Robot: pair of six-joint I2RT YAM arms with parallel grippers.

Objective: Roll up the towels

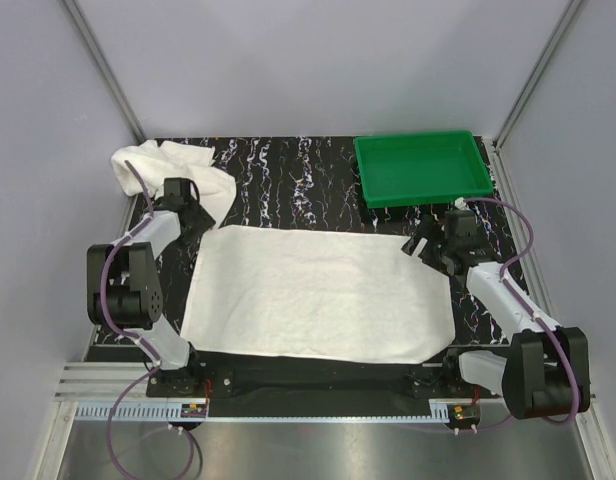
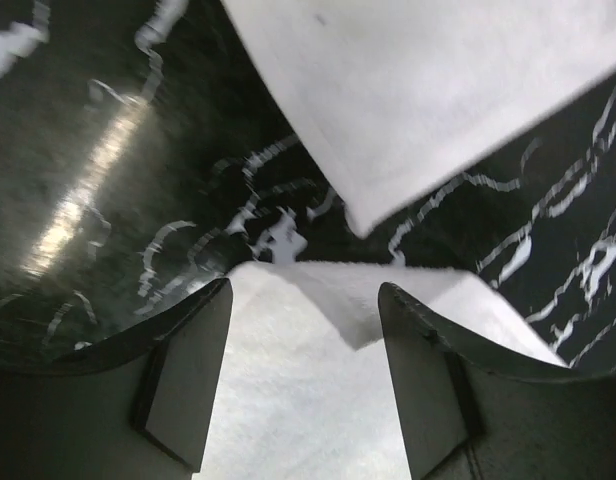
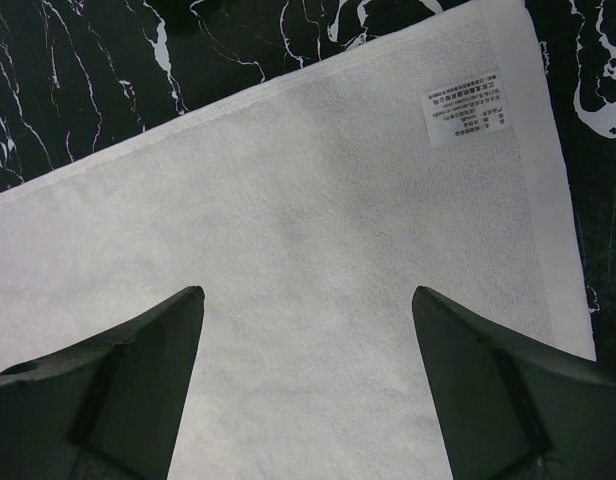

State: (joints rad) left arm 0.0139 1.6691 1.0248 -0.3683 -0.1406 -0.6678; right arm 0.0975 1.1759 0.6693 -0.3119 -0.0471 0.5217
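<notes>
The larger towel [image 1: 318, 295] lies spread flat across the middle of the table. The smaller towel [image 1: 168, 165] is bunched up at the back left, with one end trailing toward the flat towel's far left corner. My left gripper [image 1: 193, 208] hovers there, open. In the left wrist view, white cloth [image 2: 288, 400] lies under the left gripper [image 2: 303, 290], and a second towel corner [image 2: 388, 120] lies beyond. My right gripper [image 1: 428, 245] stands open above the larger towel's far right corner [image 3: 318, 230], close to its sewn label [image 3: 466, 108]. Nothing is between the fingers of the right gripper [image 3: 308, 295].
A green plastic tray [image 1: 420, 168] sits at the back right, just beyond the right gripper. The black marbled tabletop [image 1: 288, 185] shows between the towels and the tray. Grey walls close in the back and both sides.
</notes>
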